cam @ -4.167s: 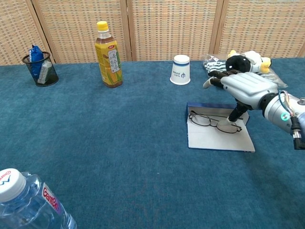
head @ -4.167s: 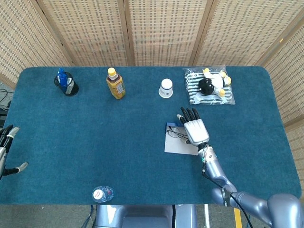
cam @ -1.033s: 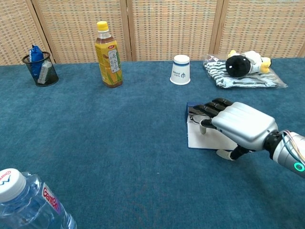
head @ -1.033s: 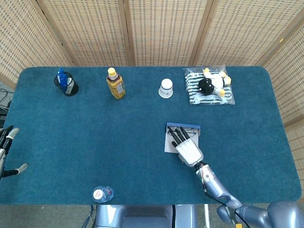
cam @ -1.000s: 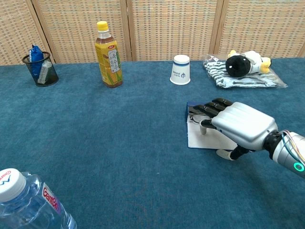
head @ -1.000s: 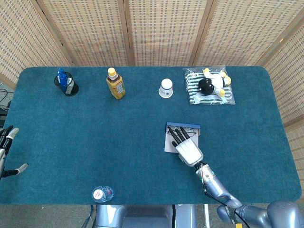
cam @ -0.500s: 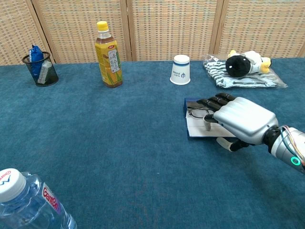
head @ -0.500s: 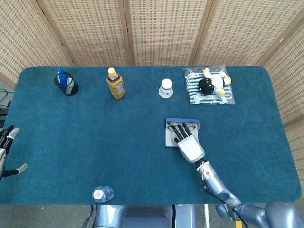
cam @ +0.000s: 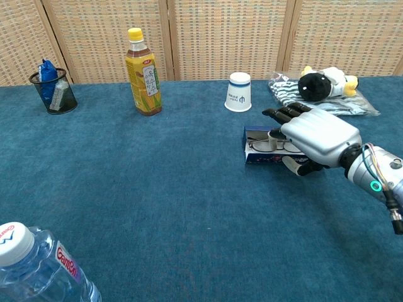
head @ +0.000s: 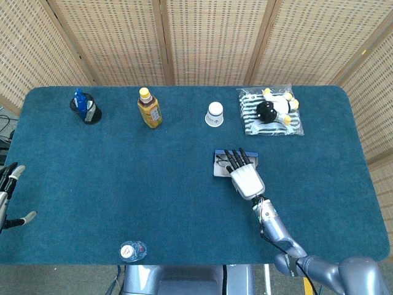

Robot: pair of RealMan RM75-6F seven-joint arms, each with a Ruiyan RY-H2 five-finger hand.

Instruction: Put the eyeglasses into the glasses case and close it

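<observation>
The blue glasses case [cam: 261, 157] lies right of the table's centre, its white flap raised roughly upright along the near side. The eyeglasses [cam: 257, 145] lie inside, showing at the left end; in the head view the case [head: 218, 173] and eyeglasses [head: 219, 162] peek out left of the fingers. My right hand [cam: 315, 139] [head: 245, 179] covers the case's right part, fingers stretched over the top and thumb under the flap, holding it. My left hand [head: 8, 196] hangs at the far left table edge, fingers apart, holding nothing.
At the back stand a mesh pen holder [cam: 52, 87], a yellow-capped tea bottle [cam: 143, 65], an upturned paper cup [cam: 238, 92] and a plush toy on a striped pouch [cam: 321, 85]. A water bottle [head: 132, 251] lies near the front edge.
My right hand came round to the near side of the case, took the white flap and has lifted it up in front of the eyeglasses. The left hand has not moved.
</observation>
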